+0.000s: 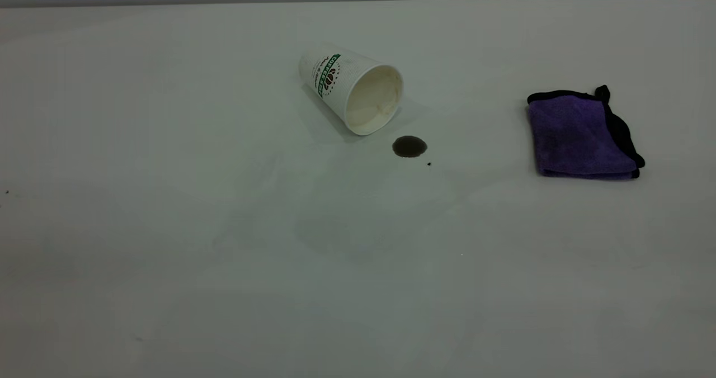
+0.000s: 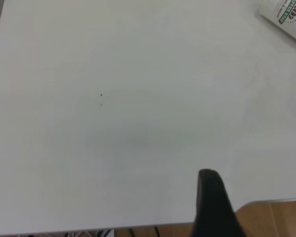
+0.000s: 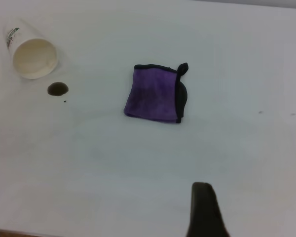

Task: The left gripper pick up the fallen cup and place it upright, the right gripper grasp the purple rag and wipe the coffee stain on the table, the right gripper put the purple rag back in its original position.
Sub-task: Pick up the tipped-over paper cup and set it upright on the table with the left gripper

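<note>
The cup (image 1: 352,87) lies on its side mid-table, mouth toward five o'clock over the stain (image 1: 409,146), far from the left gripper (image 2: 214,205), whose finger opening I cannot tell.

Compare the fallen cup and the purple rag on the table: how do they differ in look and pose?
The fallen cup is white, ribbed and rigid with a green band; the purple rag is soft purple cloth with black edging. The cup lies on its side, mouth open toward the coffee stain; the rag lies folded flat, farther from the stain. Both rest untouched on the table.
</note>
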